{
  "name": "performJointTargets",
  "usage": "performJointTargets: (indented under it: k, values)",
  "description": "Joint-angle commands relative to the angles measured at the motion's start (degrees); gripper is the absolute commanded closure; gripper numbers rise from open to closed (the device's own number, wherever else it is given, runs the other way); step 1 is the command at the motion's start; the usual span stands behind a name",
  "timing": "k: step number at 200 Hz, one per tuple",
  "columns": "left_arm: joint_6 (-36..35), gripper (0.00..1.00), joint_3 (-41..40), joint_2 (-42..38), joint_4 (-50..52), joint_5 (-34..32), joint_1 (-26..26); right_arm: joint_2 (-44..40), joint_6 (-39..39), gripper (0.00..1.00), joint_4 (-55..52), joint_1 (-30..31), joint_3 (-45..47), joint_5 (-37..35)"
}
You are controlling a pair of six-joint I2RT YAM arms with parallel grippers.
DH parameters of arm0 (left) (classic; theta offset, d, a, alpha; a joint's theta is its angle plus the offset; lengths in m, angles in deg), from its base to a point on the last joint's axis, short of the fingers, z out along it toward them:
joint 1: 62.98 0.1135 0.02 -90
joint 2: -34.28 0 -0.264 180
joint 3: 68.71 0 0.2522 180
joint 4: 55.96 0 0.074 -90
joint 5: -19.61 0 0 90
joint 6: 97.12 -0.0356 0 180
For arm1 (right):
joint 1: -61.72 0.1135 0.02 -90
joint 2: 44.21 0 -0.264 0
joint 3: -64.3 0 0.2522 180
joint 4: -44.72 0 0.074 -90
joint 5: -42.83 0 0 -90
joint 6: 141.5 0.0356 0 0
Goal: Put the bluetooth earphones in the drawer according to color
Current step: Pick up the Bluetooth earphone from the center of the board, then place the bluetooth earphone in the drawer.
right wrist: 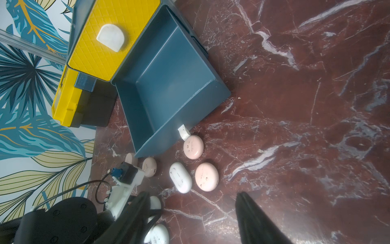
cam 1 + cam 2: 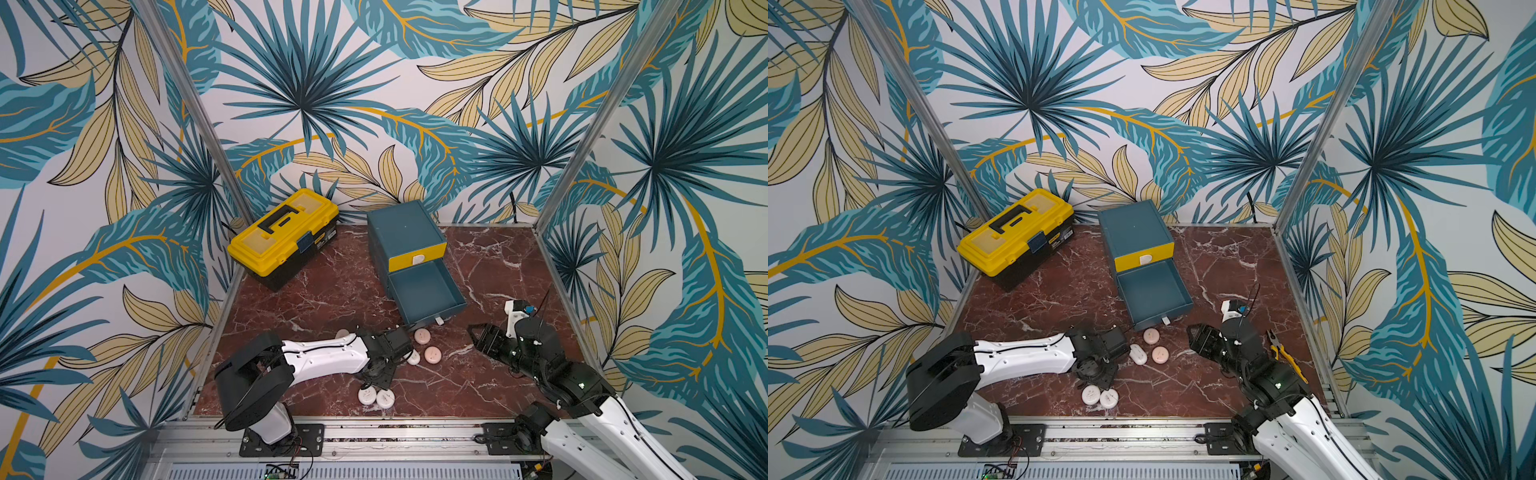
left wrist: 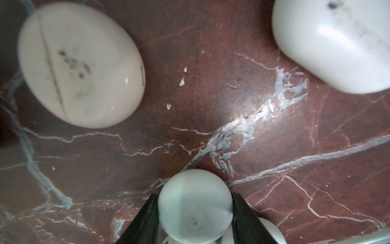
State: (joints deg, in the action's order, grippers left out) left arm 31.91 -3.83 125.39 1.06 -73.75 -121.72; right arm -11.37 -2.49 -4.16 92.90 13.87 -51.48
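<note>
**Marble-red table, a white case pinched in the left gripper**

Yellow plastic catches the eye first. A shut toolbox (image 2: 284, 232) sits at the far left of the table (image 2: 449, 390), close to the back wall. Nearer me the left arm stretches across. The left gripper (image 3: 194, 195) points down, with both fingers pressed against the sides of a round held white case (image 3: 195, 213). Whether that case is clear of the marble I cannot tell.

Just under the gripper in both top views, a pair of white cases (image 2: 367, 396) lies side by side, touching. A half-hidden pink case (image 2: 343, 332) peeks out from behind the arm.

Further right an oblong white case (image 2: 413, 358) lies on the table with a near pink case (image 2: 433, 354) just beside it. A far pink case (image 2: 422, 336) rests just in front of the open drawer's tab pull.

Behind them stands the teal chest (image 2: 399, 224). Its yellow drawer (image 2: 415, 259) is shut, and the teal drawer (image 2: 424, 297) right below it is pulled out toward me.

To the right of that drawer's front hangs the right gripper (image 2: 473, 338), aimed at the cases. Its fingers are spread wide and grip nothing.

Yellow-handled pliers (image 2: 1283, 353) lie by the right edge, shown in a top view.
</note>
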Motion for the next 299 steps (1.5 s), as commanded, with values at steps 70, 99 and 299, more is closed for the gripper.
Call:
performJointTargets:
  k: [70,99,299]
  values:
    - [-8.2,0.7,20.0,-9.9,15.0,-10.6,-0.3,-2.0,-0.6,0.31,-1.8,0.1,-1.0,-2.0]
    - [-14.3,0.71,32.6,-4.1,14.8,-13.1,-0.3,-2.8,-0.7,0.31,-2.1,0.2,-1.2,-2.7]
    - [-25.2,0.71,73.8,36.5,12.9,-14.7,7.0,-5.7,-1.6,0.3,-5.9,0.1,-2.9,-5.0]
